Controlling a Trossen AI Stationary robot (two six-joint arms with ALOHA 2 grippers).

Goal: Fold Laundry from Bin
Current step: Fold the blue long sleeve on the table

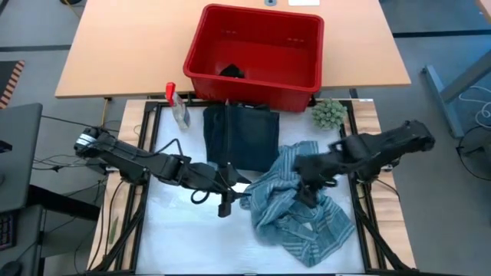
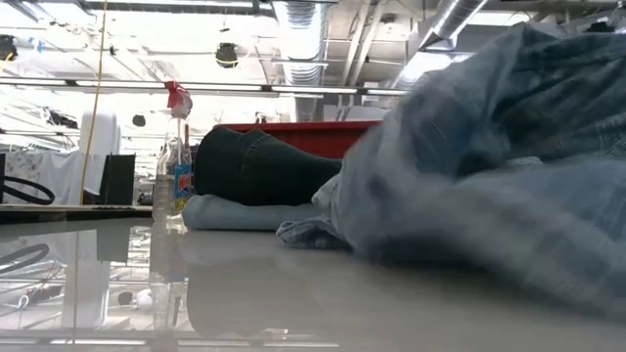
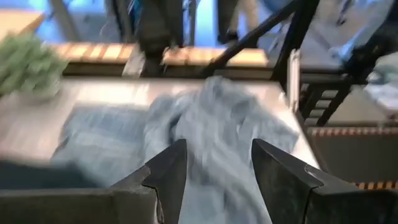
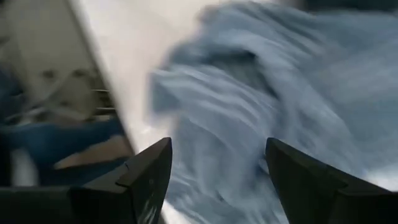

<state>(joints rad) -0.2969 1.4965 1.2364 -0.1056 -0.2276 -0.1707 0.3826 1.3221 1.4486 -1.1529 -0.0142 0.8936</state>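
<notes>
Laundry: crumpled grey-blue shirt [image 1: 299, 207] lies in a heap on the white mat [image 1: 176, 230], centre-right; dark folded garment [image 1: 242, 134] lies flat just behind it, touching the bin's near wall. One more dark piece [image 1: 232, 72] sits inside the red bin [image 1: 257, 80], at its near side.

L to R, high view:
- Spray bottle [image 1: 178, 106] w/ red top, upright at mat's far-left corner, beside the bin.
- Left gripper [image 1: 229, 186] high over mat, just left of the shirt's edge. Wrist view: fingers [image 3: 168, 177] apart, approx half open, nothing between them, shirt ahead.
- Dark garment, then shirt heap.
- Right gripper [image 1: 308, 184] directly over the heap. Wrist view: fingers [image 4: 149, 171] wide apart, no cloth pinched; shirt below, blurred.
- Green fuzzy ball [image 1: 328, 113] at far-right mat corner, next to the bin.

Low view: shirt [image 2: 489, 176] fills the right side; dark garment [image 2: 254, 166] on a light-blue one [image 2: 235, 213] behind; bottle [image 2: 174, 166] left.
</notes>
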